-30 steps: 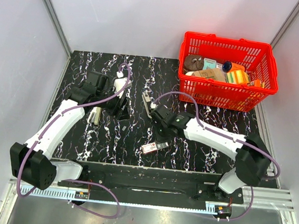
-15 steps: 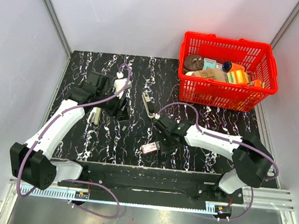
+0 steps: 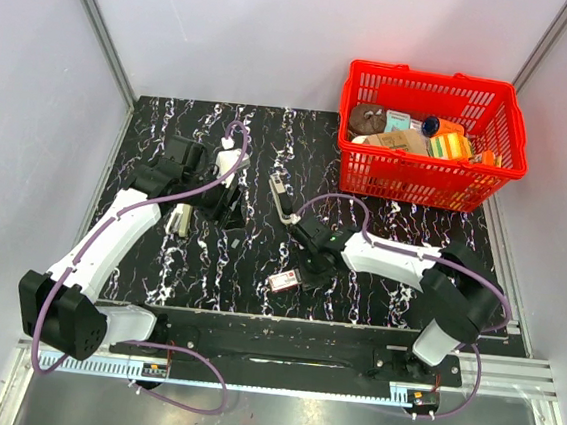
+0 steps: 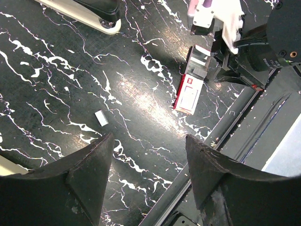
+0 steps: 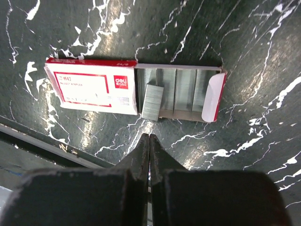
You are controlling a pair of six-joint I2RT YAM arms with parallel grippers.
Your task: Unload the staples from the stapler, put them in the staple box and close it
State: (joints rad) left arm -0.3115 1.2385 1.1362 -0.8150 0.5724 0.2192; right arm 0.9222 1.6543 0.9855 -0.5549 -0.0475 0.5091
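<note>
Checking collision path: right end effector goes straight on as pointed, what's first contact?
Likely the loose staple strip lying across the near edge of the staple box's open tray. The right end effector, fingers together, aims straight at it; its height above the table is unclear.

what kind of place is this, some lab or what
Most likely a robot test cell in a lab: a left arm and right arm bolted at the edge of a black marbled table, plain pale walls with metal frame posts closing it in, and a red basket of assorted props.
</note>
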